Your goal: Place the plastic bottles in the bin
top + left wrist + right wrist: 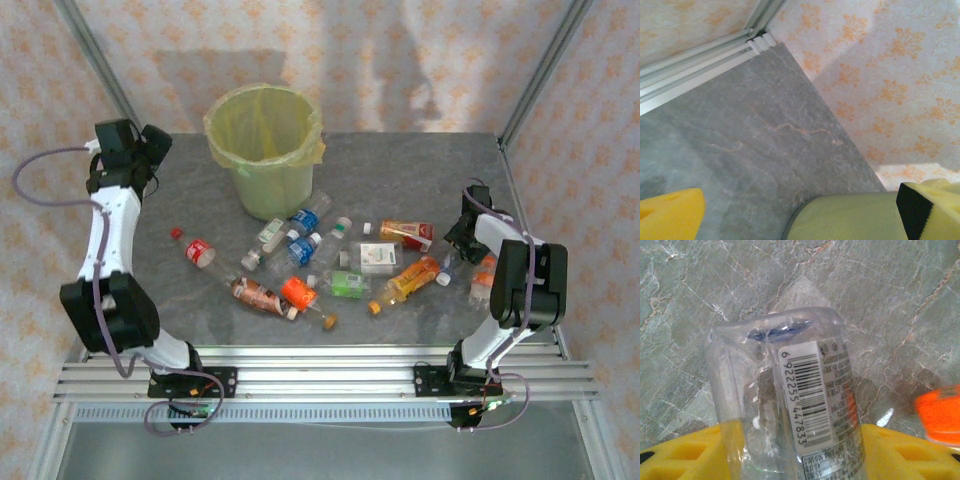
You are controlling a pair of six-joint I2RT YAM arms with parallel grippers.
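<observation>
Several plastic bottles lie scattered across the grey table, among them a blue-labelled one (303, 222), a red-labelled one (200, 252) and an orange one (408, 280). The bin (270, 190), lined with a yellow-green bag, stands at the back. My right gripper (462, 238) is low at the right end of the scatter. In the right wrist view a clear bottle with a barcode label (790, 390) lies on the table between its yellow pads (895, 452), which press on both sides. My left gripper (150, 150) hangs wide open left of the bin, with nothing between its pads (670, 215).
An orange-labelled bottle (483, 280) lies close to the right arm, and an orange thing (940, 412) shows just right of the held bottle. Metal frame posts (100, 70) and patterned walls close the table's back and sides. Bare table lies in the far right corner (430, 170).
</observation>
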